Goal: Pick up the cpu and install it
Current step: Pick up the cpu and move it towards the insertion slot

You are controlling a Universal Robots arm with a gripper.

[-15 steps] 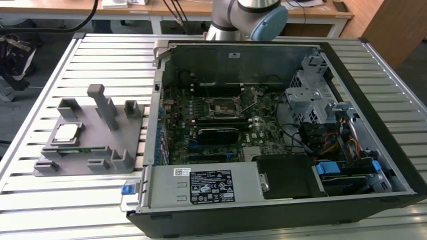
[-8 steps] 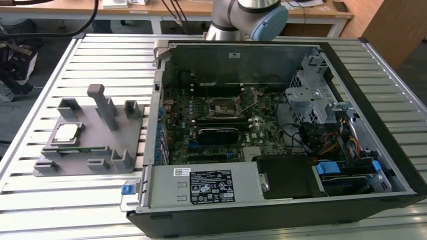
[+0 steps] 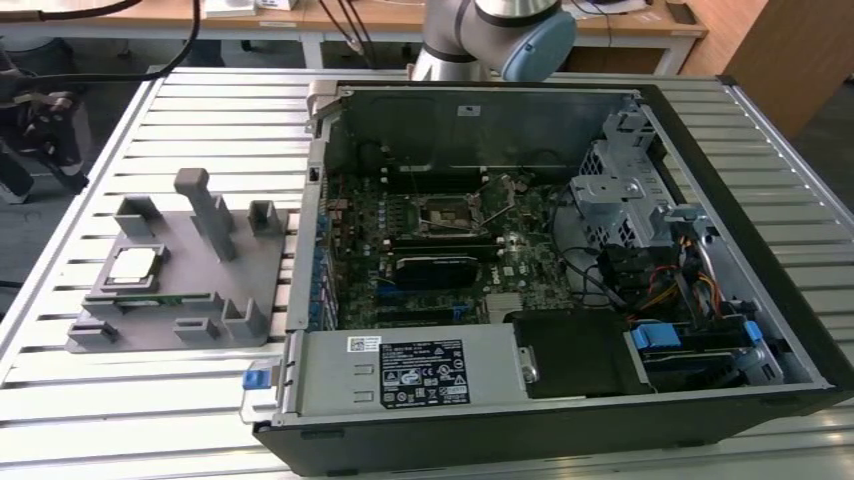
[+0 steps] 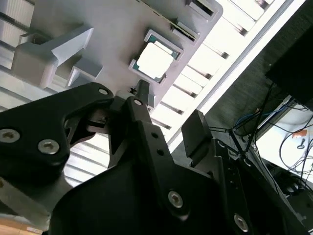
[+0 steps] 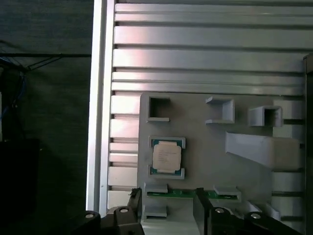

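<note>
The arm (image 3: 461,40) stands at the top of the exterior view as a grey tube meeting a joint with a pale blue cap (image 3: 541,45). The black pincer (image 5: 167,198) points down in the first wrist view, its two fingers (image 5: 200,198) set well apart. In the second wrist view the pincer (image 4: 168,105) shows the same spread jaws, with silver screw heads (image 4: 48,145) on its black body.

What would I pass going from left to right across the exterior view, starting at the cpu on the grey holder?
cpu → holder's tall post → motherboard socket → metal drive cage
</note>
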